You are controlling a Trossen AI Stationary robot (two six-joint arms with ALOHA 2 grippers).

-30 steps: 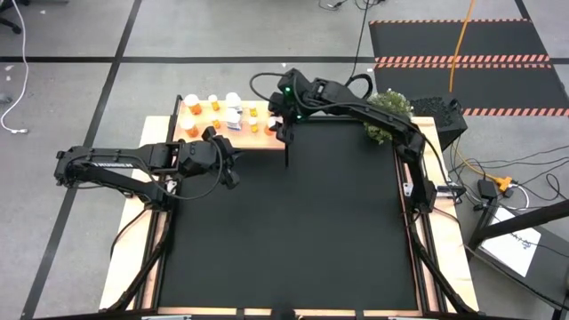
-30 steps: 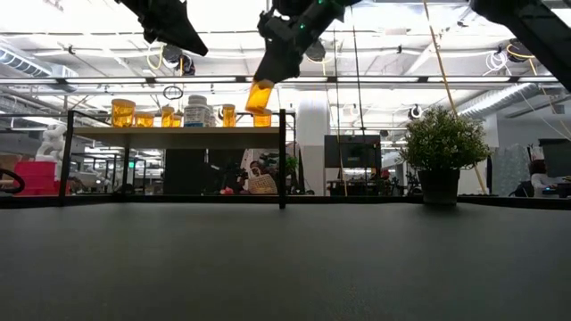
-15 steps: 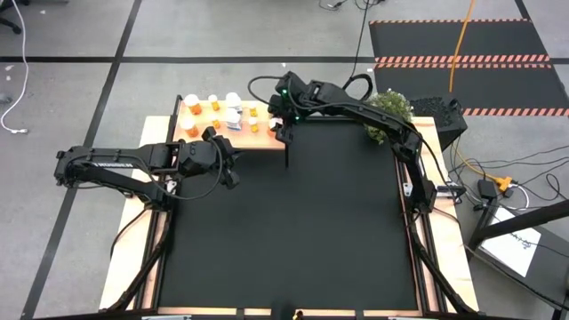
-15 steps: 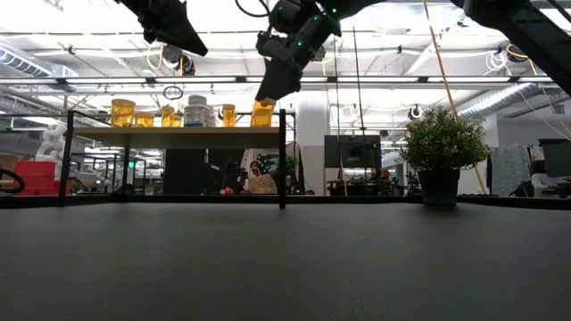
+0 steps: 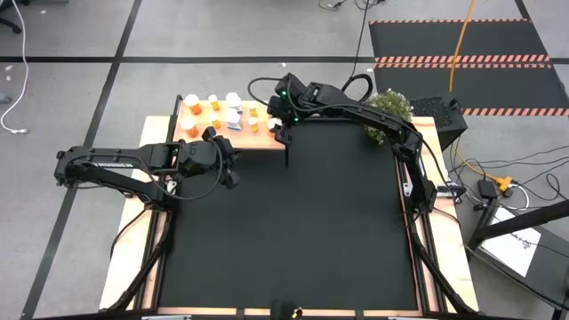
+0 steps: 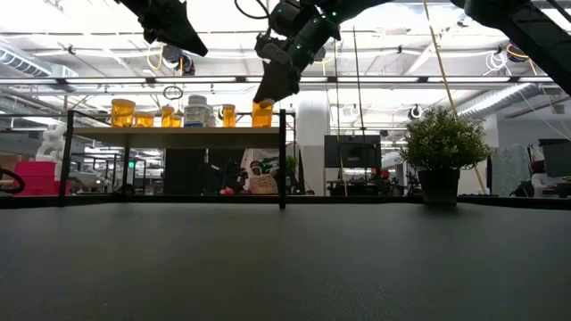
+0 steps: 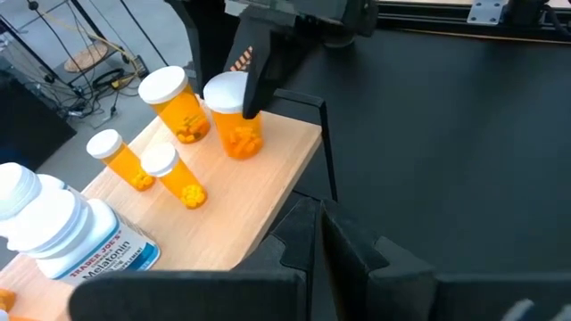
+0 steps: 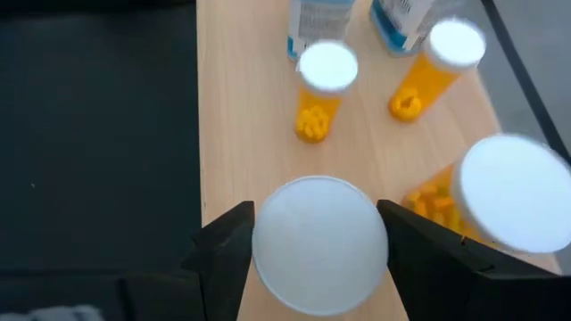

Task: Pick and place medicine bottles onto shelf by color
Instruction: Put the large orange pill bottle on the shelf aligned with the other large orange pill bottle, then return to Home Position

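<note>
- The step in hand looks like the release of an orange bottle (image 7: 239, 116) at the near corner of the shelf (image 5: 258, 142), the corner closest to the black mat (image 5: 293, 222).
- The right gripper (image 8: 319, 259) sits right over this bottle, one finger on either side of its white cap (image 8: 319, 242). The fingers stand about as wide as the cap; whether they grip it or have just let go cannot be told.
- In the left wrist view the bottle stands upright with its base on the wood, so the placing itself seems done or nearly done.
- It stands among the other orange bottles (image 7: 178, 105) at this end of the shelf. The white bottles (image 7: 67, 232) with printed labels stand further along the board, with more orange bottles beyond them, so the colours are not in separate groups.
- The left gripper (image 5: 229, 175) is closed and holds nothing, waiting above the mat just beside the shelf's front edge.
- No bottle shows on the mat in the high view, so this may be among the last to place.
- The next move calls for the right fingers to open fully clear of the cap, then a straight lift away.
- The risk is a finger catching the cap, or brushing the neighbouring bottle close by, and tipping one near the shelf's edge.
</note>
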